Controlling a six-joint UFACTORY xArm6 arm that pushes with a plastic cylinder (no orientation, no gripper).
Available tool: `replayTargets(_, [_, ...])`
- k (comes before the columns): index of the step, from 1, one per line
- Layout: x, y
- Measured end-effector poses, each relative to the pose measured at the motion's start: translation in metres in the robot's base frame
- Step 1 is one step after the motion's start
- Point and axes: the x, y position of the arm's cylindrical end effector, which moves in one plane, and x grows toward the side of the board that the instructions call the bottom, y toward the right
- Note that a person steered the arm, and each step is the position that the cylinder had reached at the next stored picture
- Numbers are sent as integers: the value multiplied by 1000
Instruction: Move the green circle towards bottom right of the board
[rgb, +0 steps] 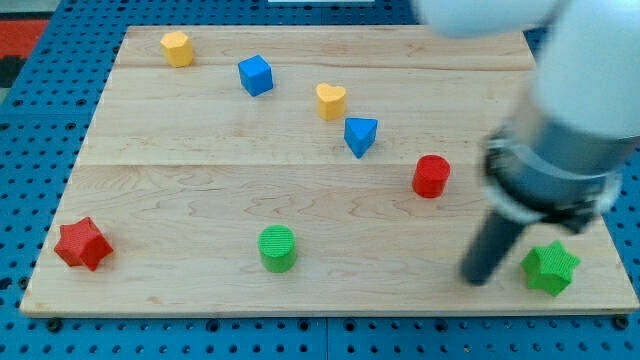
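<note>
Green star (550, 267): closest to the lens, down at the view's bottom right corner of the tabletop (200, 190), and our landmark for the rest.
My tip (476, 277): resting on the wood just to the view's left of the green star, near it but with a sliver of board between them, not touching.
Rod: dark, blurred, slanting up and to the view's right from the tip into the big grey and white arm body that hangs above the green star.
Hand: none fitted on this arm, only the bare rod, so nothing is being held or squeezed.
Green circle (277, 248): the task's block, standing upright along the bottom edge, well to the view's left of the green star, roughly level with it, clear of every other block.
Gap: my tip sits between the green circle and the green star, much nearer the star.
Red cylinder (431, 176): up and to the view's left of the green star, near the rod but apart from it.
Blue triangle (360, 135): further up and left of the star, with the yellow heart (331, 101) just beyond it.
Blue cube (255, 75): higher still, toward the view's top.
Yellow block (177, 48): far top left, diagonally opposite the star; looks six-sided.
Red star (82, 244): bottom left corner, straight across the board from the green star.
</note>
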Motion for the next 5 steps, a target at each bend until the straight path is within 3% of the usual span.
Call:
replayTargets(1, [25,-115])
replayTargets(2, [10,-178])
replayTargets(5, [-44,-210])
